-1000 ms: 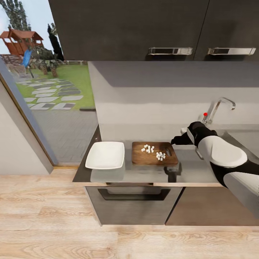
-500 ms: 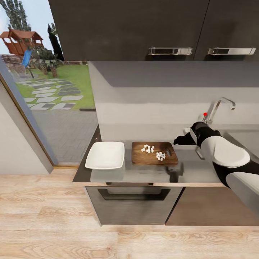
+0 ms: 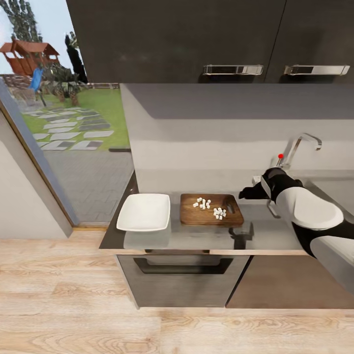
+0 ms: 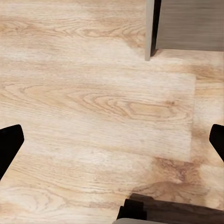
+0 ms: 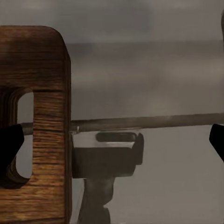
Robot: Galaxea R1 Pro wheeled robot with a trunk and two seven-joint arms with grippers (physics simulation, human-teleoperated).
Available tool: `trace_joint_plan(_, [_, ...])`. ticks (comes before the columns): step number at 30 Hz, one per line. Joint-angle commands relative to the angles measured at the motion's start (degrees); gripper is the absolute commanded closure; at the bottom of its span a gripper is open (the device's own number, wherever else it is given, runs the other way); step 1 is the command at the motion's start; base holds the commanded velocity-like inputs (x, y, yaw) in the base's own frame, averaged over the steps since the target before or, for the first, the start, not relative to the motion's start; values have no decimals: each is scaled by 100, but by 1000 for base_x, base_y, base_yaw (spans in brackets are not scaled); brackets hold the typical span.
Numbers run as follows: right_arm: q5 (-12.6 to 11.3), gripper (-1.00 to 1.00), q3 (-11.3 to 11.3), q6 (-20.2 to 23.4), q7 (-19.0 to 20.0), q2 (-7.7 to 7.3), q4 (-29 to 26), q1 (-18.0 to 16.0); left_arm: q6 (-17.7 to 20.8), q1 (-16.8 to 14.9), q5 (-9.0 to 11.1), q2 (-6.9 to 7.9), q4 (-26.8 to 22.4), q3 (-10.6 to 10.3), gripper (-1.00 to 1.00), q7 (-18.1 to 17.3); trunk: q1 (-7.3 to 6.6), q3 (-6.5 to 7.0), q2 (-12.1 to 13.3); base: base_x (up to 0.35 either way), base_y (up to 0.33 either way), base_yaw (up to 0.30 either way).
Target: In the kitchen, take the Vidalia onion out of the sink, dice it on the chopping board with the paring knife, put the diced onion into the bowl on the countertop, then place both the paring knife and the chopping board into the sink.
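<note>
The wooden chopping board (image 3: 211, 209) lies on the dark countertop (image 3: 196, 236) with several white onion dice (image 3: 210, 206) on it. Left of the board sits the white bowl (image 3: 144, 212), holding nothing. My right gripper (image 3: 242, 193) hovers just past the board's right end, open, nothing between its fingers. In the right wrist view the board's slotted handle end (image 5: 44, 121) is close, and the right gripper (image 5: 112, 142) spreads wide. A thin grey object (image 3: 271, 209) lies under my right forearm; it may be the paring knife. Over the wooden floor, the left gripper (image 4: 112, 144) hangs open.
The faucet (image 3: 301, 143) with a red knob and the sink (image 3: 337, 189) are at the right. Dark wall cabinets (image 3: 196, 39) hang above the counter. An oven front (image 3: 182, 275) sits below it. A glass door to the garden (image 3: 64, 123) is at the left.
My right gripper has drawn back to the right, away from the chopping board's handle end. Board, dice and bowl have not moved.
</note>
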Motion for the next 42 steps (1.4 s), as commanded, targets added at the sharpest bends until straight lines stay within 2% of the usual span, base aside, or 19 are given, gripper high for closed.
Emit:
trace_joint_plan(1, [64, -100, -27, 10, 45, 12, -8, -4, -10, -3, 21, -2, 0, -49, -100, 35, 0, -6, -4, 0, 0, 0])
trace_joint_plan(3, [65, -100, -27, 10, 44, 19, -8, -4, -9, -3, 21, -2, 2, -51, -100, 35, 0, -6, -4, 0, 0, 0])
trace_joint_plan(18, [65, -100, -26, 10, 44, 15, -8, -3, -2, -3, 21, -2, 2, -51, -100, 32, 330, -275, -606, 0, 0, 0])
trace_joint_plan(26, [73, -100, -14, 10, 44, 32, -1, -2, -4, -3, 21, -2, 5, -49, -100, 33, 330, -275, -606, 0, 0, 0])
trace_joint_plan(32, [82, -100, -17, 10, 23, 167, 1, 4, -4, -3, 21, -2, 4, -49, -100, 31, 330, -275, -606, 0, 0, 0])
trace_joint_plan(40, [83, -100, -26, 10, -17, 172, 1, 6, -2, -3, 21, -2, 6, -51, -100, 30, 330, -275, -606, 0, 0, 0])
trace_joint_plan(42, [83, -100, -26, 10, -17, 171, 0, 7, -2, -3, 21, -2, 7, -50, -100, 33, 374, -311, -686, 0, 0, 0])
